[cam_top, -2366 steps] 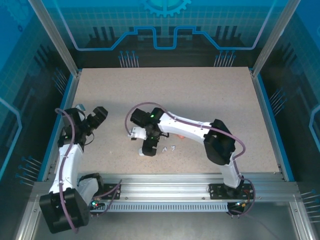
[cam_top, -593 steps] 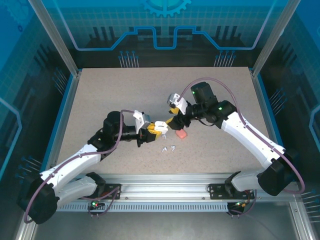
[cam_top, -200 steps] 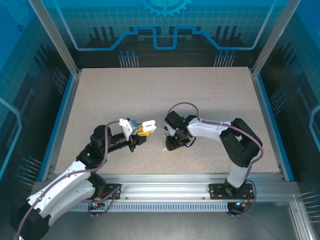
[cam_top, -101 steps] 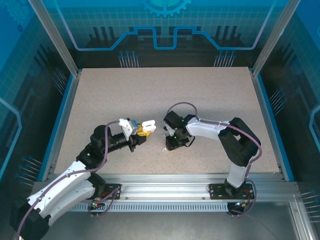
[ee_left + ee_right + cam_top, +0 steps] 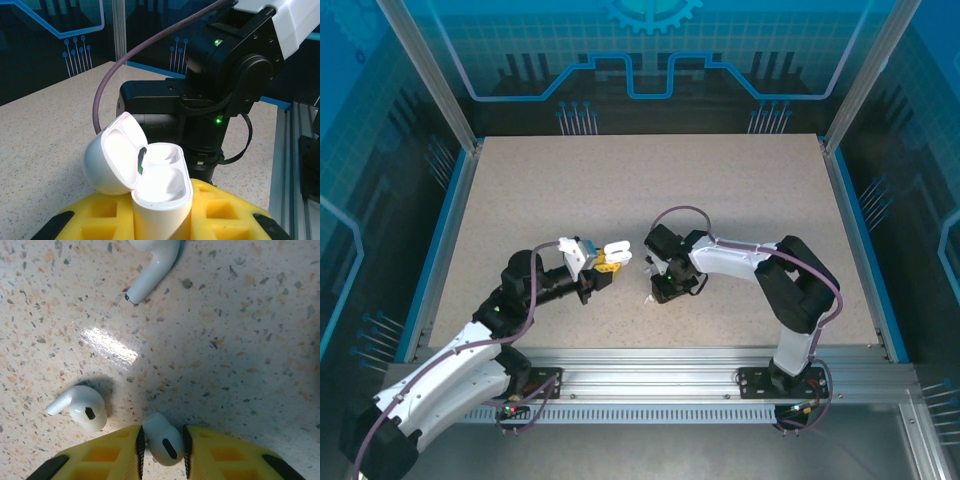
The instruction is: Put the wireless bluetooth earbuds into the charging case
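My right tool (image 5: 162, 441) pinches 1 bud (image 5: 160, 445) by its head; it looks light, hard and slippery, so a gentle squeeze seems best. My left tool (image 5: 161, 225) clamps the open case (image 5: 162, 192).

I run two arms, each with glossy white shells over the long links and black housings at the joints: the left arm (image 5: 470, 340) and the right arm (image 5: 745, 260). Each trails a purple cable (image 5: 107, 87) that arches off near the wrist. Close up, the right arm's wrist is a boxy black block with a round black joint cap, two small green lights (image 5: 216, 42) and a thin black wire looping beside it. The left hand (image 5: 162, 220) and right hand (image 5: 162, 442) have bright yellow fingers moulded with square recesses, with black at the outer corners.
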